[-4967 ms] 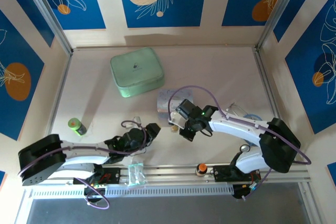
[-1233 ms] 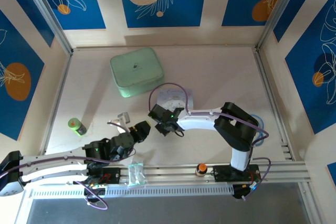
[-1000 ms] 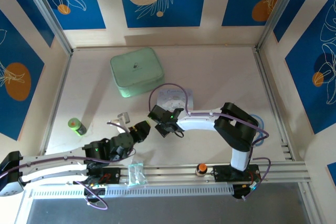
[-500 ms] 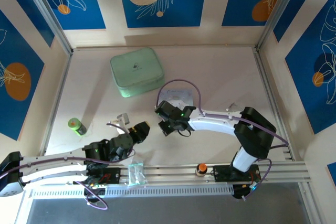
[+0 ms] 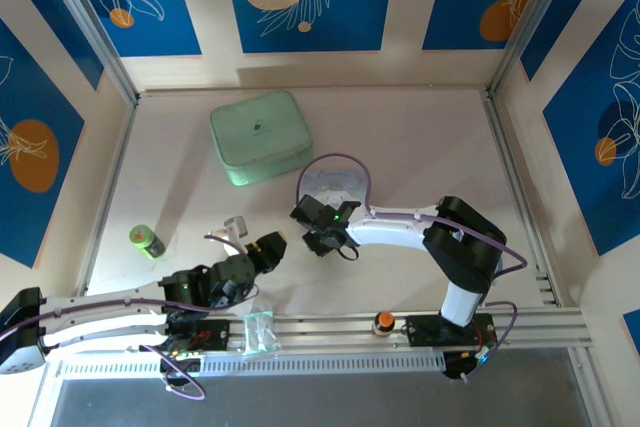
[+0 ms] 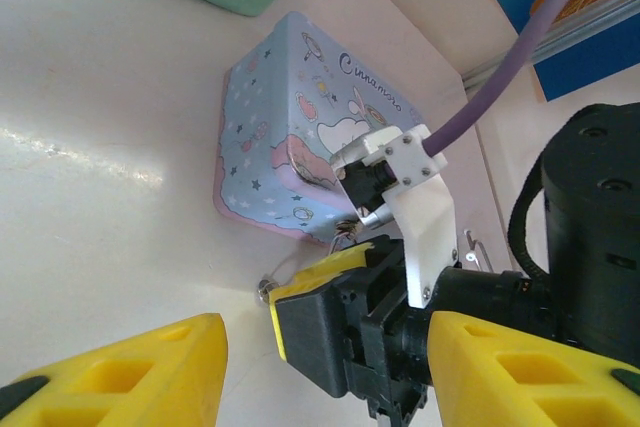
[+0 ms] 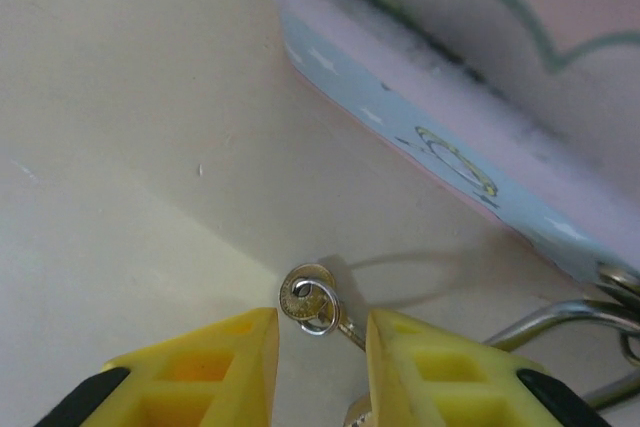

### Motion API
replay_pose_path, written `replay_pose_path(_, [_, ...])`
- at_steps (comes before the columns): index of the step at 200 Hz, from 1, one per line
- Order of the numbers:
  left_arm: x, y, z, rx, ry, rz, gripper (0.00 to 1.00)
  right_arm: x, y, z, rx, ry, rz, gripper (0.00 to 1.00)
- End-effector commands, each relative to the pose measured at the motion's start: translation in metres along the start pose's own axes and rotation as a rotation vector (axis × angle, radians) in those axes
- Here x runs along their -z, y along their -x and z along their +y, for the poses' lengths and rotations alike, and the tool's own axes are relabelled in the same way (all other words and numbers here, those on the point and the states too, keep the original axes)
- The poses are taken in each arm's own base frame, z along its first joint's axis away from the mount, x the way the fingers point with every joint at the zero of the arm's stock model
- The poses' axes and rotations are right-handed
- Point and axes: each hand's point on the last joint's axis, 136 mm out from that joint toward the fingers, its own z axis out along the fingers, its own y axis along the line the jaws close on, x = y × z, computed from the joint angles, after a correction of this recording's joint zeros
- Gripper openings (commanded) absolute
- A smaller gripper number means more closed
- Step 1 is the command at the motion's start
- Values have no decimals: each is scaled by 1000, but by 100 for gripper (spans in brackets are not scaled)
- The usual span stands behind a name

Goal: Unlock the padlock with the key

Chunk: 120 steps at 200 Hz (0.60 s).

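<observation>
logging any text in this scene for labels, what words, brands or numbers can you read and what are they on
"Cinnamoro": cursive script on the lid of the pale blue cartoon tin, left wrist view; the end of the word cannot be made out.
Small dark mark on the lid of the green case: too small to read.
Label on the small green can: too small to read.
No numbers can be read.

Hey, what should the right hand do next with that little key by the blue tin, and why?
Probably close the right hand on the key: its ringed head lies between the parted fingertips, ungripped, and the shackle of the padlock sits just beside it at the tin.
</observation>
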Motion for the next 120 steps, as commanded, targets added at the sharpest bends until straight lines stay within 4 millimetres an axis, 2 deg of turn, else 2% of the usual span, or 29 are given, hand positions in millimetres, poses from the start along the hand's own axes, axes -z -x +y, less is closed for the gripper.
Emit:
replay_pose_path(1, [-1,1,1,15,-2,-9,56,-3,6,-1,2,-32,-5,29])
replay_pose_path(68, [-2,0,3,17,3,-10,56,-12,1,4,17,-46,20,26])
replay_pose_path(99, [-2,0,3,20,0,-11,56,-11,-4,4,27,-59,31,18])
replay_pose_path(120, [-3,0,4,24,1,-12,56,-13,-6,3,27,-61,32,17])
